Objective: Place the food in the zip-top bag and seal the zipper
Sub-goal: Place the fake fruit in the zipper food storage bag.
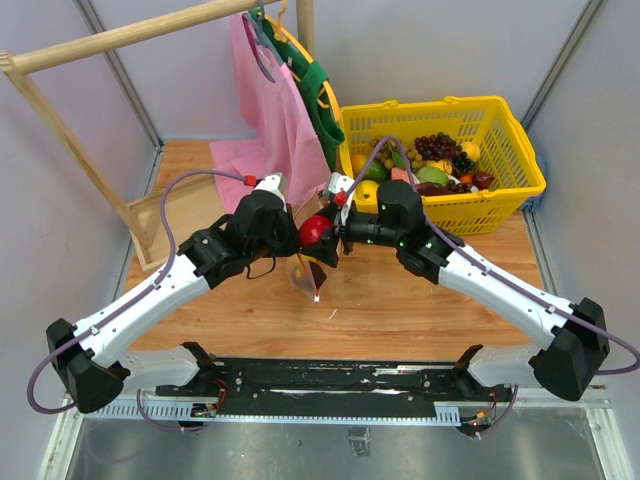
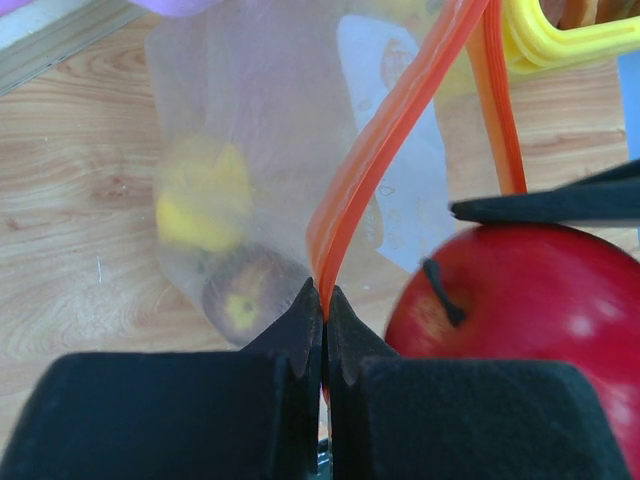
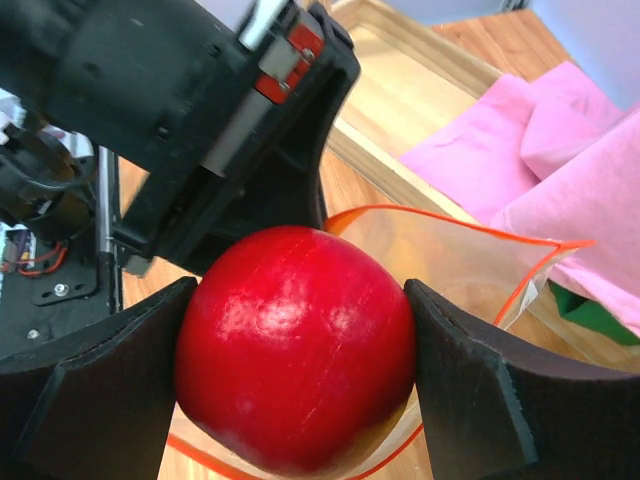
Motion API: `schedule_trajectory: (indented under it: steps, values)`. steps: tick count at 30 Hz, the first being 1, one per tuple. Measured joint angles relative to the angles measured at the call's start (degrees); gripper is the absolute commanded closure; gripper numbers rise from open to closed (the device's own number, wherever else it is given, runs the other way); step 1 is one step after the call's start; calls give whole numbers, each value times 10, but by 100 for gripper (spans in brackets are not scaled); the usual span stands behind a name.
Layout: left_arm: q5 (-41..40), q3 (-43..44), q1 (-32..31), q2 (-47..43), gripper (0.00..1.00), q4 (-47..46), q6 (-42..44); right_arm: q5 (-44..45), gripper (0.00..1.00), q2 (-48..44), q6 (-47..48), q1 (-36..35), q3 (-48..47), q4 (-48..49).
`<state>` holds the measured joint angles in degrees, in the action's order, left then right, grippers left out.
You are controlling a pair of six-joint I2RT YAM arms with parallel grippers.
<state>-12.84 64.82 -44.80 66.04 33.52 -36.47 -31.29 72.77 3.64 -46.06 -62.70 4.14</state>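
The left claw (image 2: pixel 325 303) clamps the zipper (image 2: pixel 400 130), the right claw (image 3: pixel 298 372) grips the red apple (image 3: pixel 297 320) — bagged pieces (image 2: pixel 205 195) blurred.

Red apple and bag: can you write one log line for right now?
left gripper: shut on zipper | right gripper: holding red apple over open zip-top bag

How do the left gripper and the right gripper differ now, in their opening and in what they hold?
The left gripper is shut tight; the right gripper stands wide apart. The left gripper pinches the thin orange zipper of the clear bag; the right gripper clamps a round red apple. Both hold something, and both are at the bag's open mouth.
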Motion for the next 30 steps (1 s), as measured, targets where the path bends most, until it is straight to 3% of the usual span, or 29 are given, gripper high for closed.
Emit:
schedule_trajectory:
  steps: [19,30]
  values:
    - [6,-23,0,-25,100,-4,-7,75,12,40,64,0,17,3]
    - [9,-30,0,-27,100,-4,-11,75,6,38,57,0,15,0]
